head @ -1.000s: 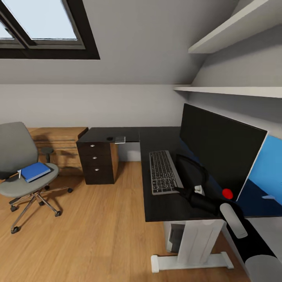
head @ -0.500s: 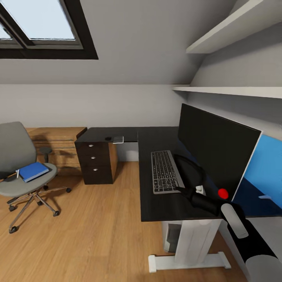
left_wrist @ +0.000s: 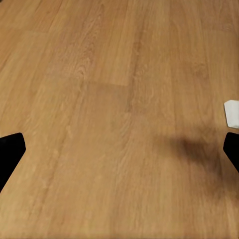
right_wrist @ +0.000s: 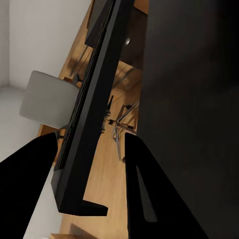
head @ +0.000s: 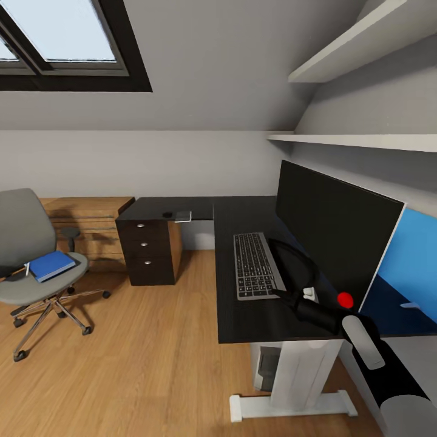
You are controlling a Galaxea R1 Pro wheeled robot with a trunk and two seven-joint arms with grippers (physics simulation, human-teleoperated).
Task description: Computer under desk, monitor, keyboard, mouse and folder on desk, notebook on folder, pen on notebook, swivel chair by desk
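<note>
Placing the keyboard (head: 255, 265) beside the monitor (head: 331, 230) looks like the step in hand. Right gripper (head: 286, 294) sits at the keyboard's near right corner, raised above the desk (head: 243, 321). Right wrist view has the keyboard (right_wrist: 89, 114) edge-on between the two dark fingers (right_wrist: 149, 199), spread to either side of it; can't tell if the pads press it or just bracket it.

Keyboard is up above the desk, long axis running near to far, just left of the monitor's stand, not yet down on the desk.

Left gripper (left_wrist: 119, 154): fingers wide, nothing between them, hanging over bare wood floor (left_wrist: 99, 99) (parked, my guess, while the right arm works).

Rest of the task things:
- Swivel chair (head: 33, 255) stands well left of the desk, apart from it. Seat faces the room.
- Folder (head: 52, 265) lies flat on the chair seat, with a thin light stick at its left edge, maybe the pen (head: 27, 269) (too small to be sure).
- Small grey flat item on the far wing of the desk above the drawer unit (head: 149, 252), likely the notebook (head: 183, 215); a dark blob just left of it, can't identify.
- Light-grey box under the desk by the white leg (head: 300, 376), probably the computer (head: 262, 367), mostly hidden.

Folder, notebook, pen and chair look undone.
</note>
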